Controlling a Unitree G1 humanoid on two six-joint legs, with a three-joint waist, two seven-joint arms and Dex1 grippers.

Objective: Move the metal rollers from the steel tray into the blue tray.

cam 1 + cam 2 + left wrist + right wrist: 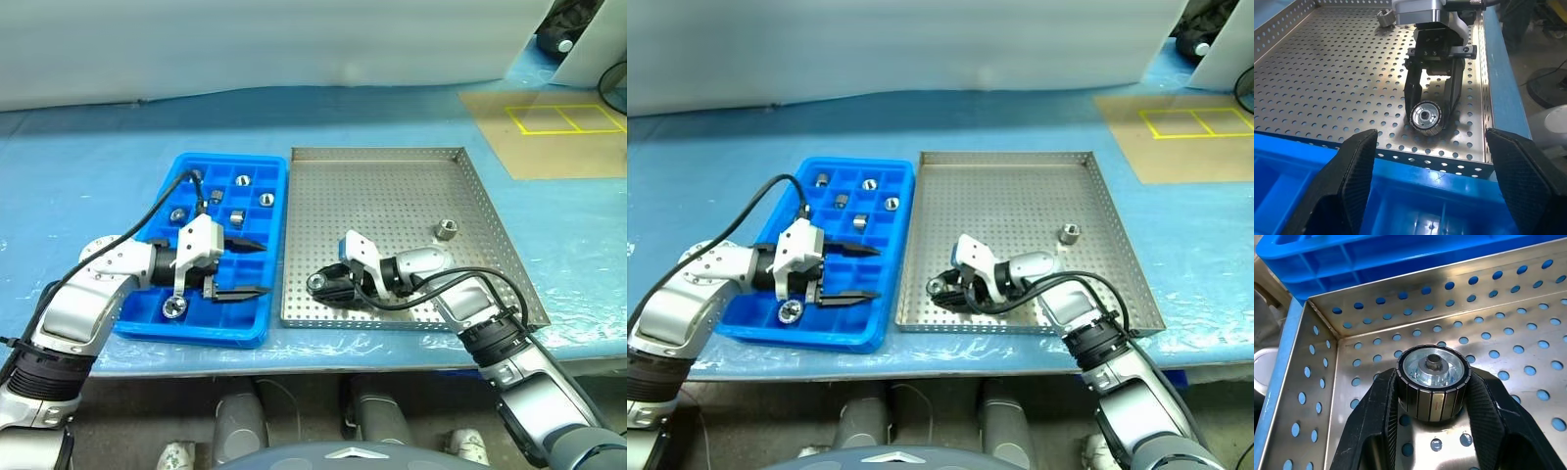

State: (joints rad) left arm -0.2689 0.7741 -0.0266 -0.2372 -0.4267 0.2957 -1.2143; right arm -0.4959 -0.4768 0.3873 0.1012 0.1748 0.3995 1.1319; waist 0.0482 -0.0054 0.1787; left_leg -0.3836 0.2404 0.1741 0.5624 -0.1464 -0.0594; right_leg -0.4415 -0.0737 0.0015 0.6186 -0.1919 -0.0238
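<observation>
I see the right gripper (1432, 396) clenched on a ribbed metal roller (1433, 382), both finger pads pressed against its sides, at the lower left corner of the steel tray (392, 196), low over the perforated floor. That arm reaches in from the lower right of the frame, pointing left. A second roller (447, 229) lies loose on the right of the tray. The left gripper (240, 269) stands wide open and empty over the right edge of the blue tray (227, 333), fingers pointing right, its arm entering from lower left. Several rollers (242, 181) sit in the blue tray's compartments.
</observation>
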